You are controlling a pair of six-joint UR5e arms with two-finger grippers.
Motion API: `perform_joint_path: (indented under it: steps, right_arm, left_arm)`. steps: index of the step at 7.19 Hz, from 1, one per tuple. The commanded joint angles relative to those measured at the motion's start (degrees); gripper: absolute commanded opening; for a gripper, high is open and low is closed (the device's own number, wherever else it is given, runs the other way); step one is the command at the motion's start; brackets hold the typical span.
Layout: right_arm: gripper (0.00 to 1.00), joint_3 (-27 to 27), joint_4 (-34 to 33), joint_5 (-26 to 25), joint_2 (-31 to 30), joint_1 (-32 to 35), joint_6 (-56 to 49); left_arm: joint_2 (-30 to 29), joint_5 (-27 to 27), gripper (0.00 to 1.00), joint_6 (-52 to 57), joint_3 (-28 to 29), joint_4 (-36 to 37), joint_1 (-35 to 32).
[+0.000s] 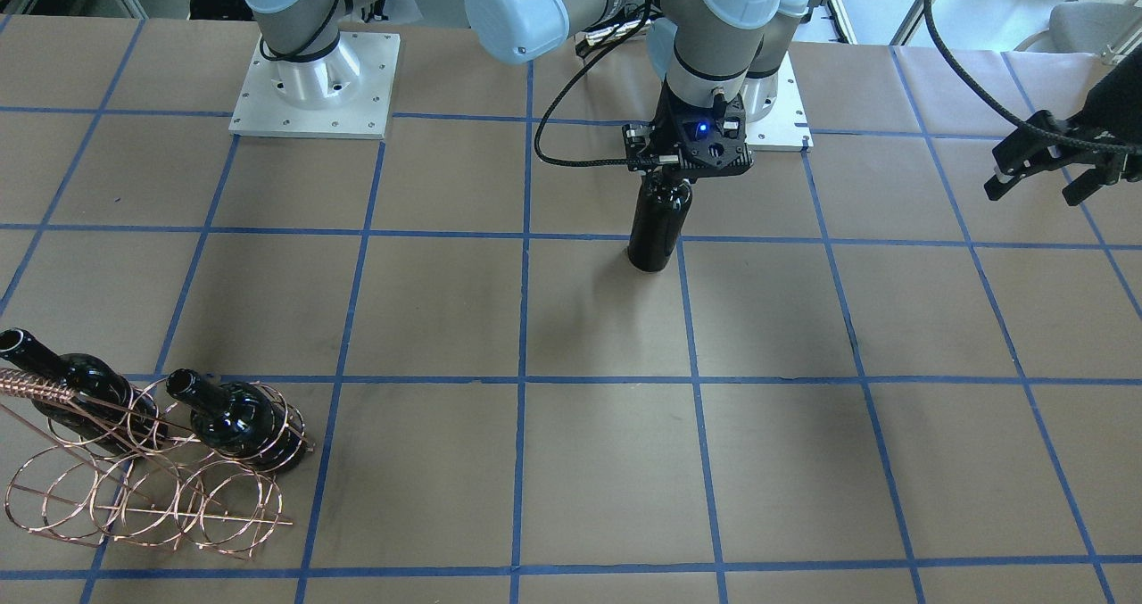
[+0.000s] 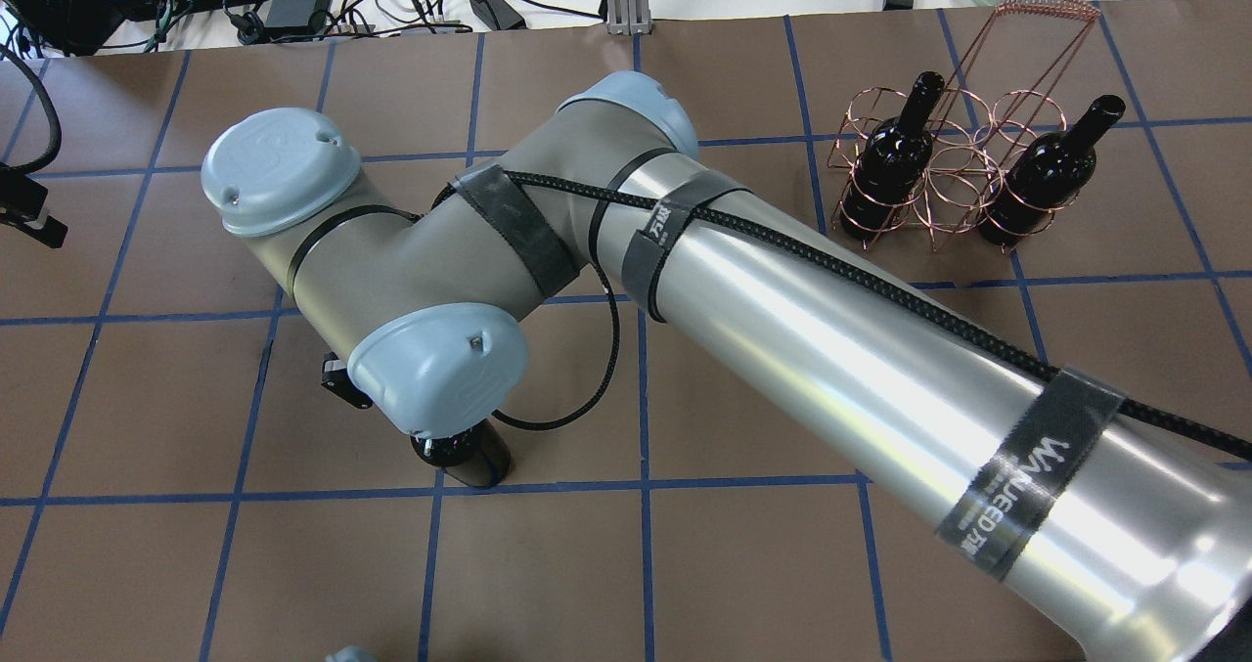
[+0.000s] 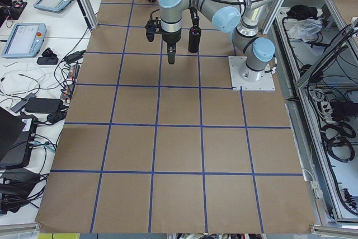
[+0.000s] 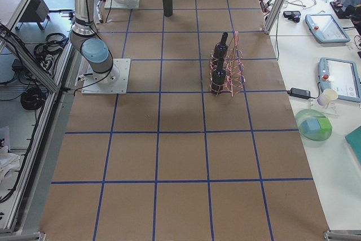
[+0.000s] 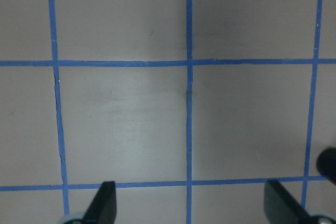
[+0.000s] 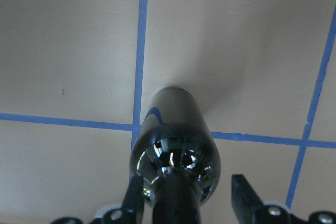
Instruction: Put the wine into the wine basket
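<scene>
Wine (image 1: 658, 229) is seen standing upright on table (image 1: 446, 318), base on a crossing of blue tape lines (image 1: 524, 318). It is near the left arm's base plate (image 1: 790, 136) and well apart from wine basket (image 1: 152, 488).

Right gripper (image 6: 189, 205) is positioned straight above it, pointed down, with the neck taken between the fingers (image 6: 242, 200). Fingers are spread wider than the neck. In the right wrist view a clear gap is seen on 1 side and a thin one on the other, so no clamp on the glass is shown. Base is seen resting on the paper in the front view. Right arm is seen crossed into the left half of the overhead view, where most of the bottle is hidden under the wrist.

Left gripper (image 5: 191, 205) is held above bare table on the robot's left, well apart from the bottle. Its fingers (image 5: 105, 203) are spread wide, with nothing between them.

Wine basket is placed on the far side of the table, on the robot's right, with coil handle (image 2: 1042, 2) on top. 2 other bottles (image 2: 895, 154) are seated in its hoops, necks up and tilted, with hoops between them.
</scene>
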Motion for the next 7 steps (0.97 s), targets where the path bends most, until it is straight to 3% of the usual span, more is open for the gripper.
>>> perform_joint_path:
  steps: [1,3,4,7]
  right_arm:
    - [0.5,-0.05,-0.03,0.09,0.09,-0.09,-0.01]
    - [0.12,-0.05,-0.03,0.96,0.26,-0.09,-0.1]
    - [0.0,-0.05,-0.03,1.75,0.35,-0.18,-0.1]
    - [0.0,-0.4,0.23,2.64,0.26,-1.15,-0.62]
  left_arm:
    - [-0.03,-0.03,1.0,0.0,0.0,0.0,0.0]
    - [-0.03,-0.03,1.0,0.0,0.0,0.0,0.0]
    - [0.06,-0.03,1.0,0.0,0.0,0.0,0.0]
    - [-0.03,-0.03,1.0,0.0,0.0,0.0,0.0]
